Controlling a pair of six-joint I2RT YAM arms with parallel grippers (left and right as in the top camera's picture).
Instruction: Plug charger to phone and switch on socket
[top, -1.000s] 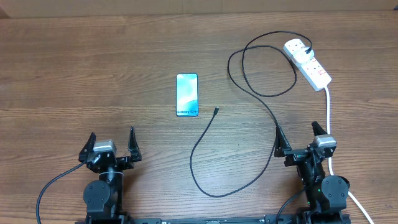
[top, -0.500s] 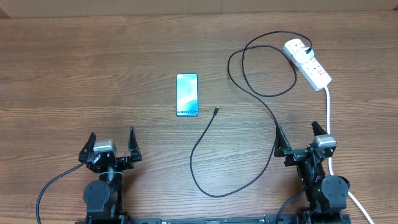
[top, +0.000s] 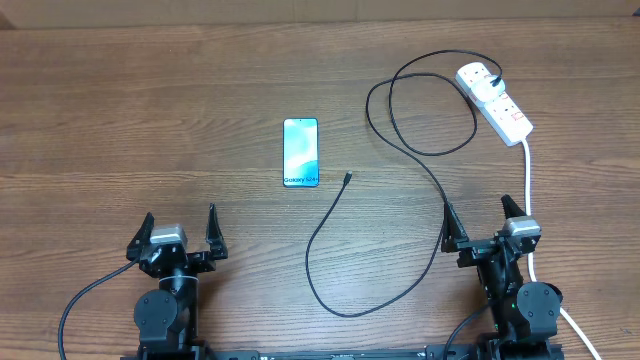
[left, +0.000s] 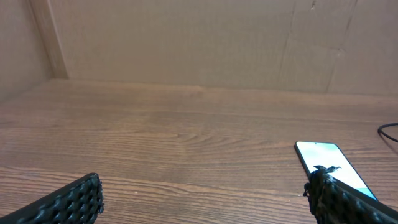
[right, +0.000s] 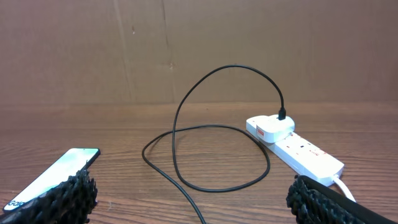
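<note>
the left hand (top: 180, 212) is held well above the table near the edge of the wooden tabletop (top: 120, 120). its two fingers are spread wide, with nothing between them. the right hand (top: 476, 208) is spread wide too and holds nothing.

the phone (top: 301, 152) lies flat, well ahead of the left hand and off to its right side. its screen faces up, blue with tiny dark words at the near end. in the left wrist view the right finger (left: 342, 199) hides the phone's (left: 323, 155) near corner. in the right wrist view the left finger (right: 68, 196) covers the near end of the phone (right: 56, 171), so the words are cut off.

the charger (top: 307, 250) is a thin black cable. its tip (top: 347, 178) lies just beside the phone, not touching it. it is too small to see its shape. the cable curls between the two hands, then runs close past the right hand's left finger, so you cannot tell if they touch. it loops far ahead of the right hand to the white plug head (top: 477, 78).

the plug head sits in the far end of the socket (top: 505, 112), ahead of the right hand and a bit to its right. the red switches are too small to tell on or off. the thick white cord (top: 528, 175) runs back and slips behind the right arm.
</note>
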